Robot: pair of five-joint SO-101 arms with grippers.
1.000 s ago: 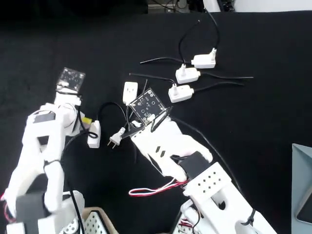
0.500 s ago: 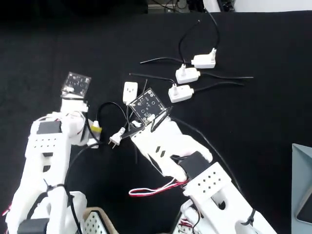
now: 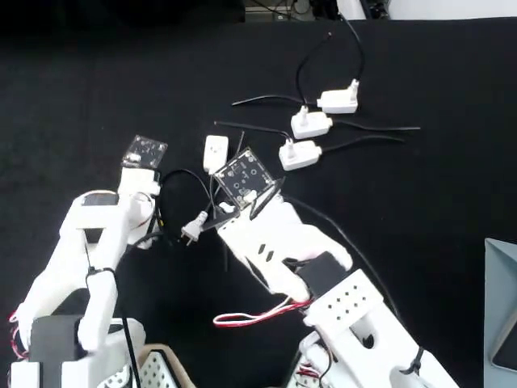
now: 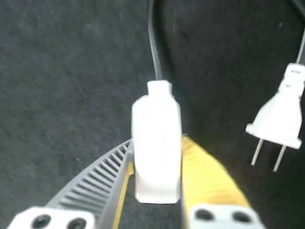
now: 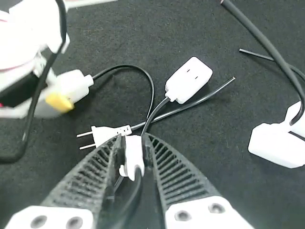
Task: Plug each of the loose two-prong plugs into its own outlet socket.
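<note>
My left gripper (image 4: pixel 157 143) is shut on a white outlet socket (image 4: pixel 157 157) whose black cord leads away from it. A loose two-prong plug (image 4: pixel 279 124) lies on the black cloth just beside it, prongs bare. My right gripper (image 5: pixel 132 139) is shut on a small white connector (image 5: pixel 132 155) on a black cord. The same loose plug (image 5: pixel 102 134) lies right at its fingertips. Another white outlet socket (image 5: pixel 188 78) lies just beyond. From above, the plug (image 3: pixel 194 228) sits between both arms, with the free socket (image 3: pixel 215 152) behind it.
Three white adapters (image 3: pixel 311 124) with black cords lie in a cluster at the back right. Cords loop across the middle of the black cloth (image 3: pixel 436 202). A grey box (image 3: pixel 502 307) stands at the right edge.
My left arm has swung to the right to the socket with its gripper open, closer to the loose plug. The right arm has kept still.
</note>
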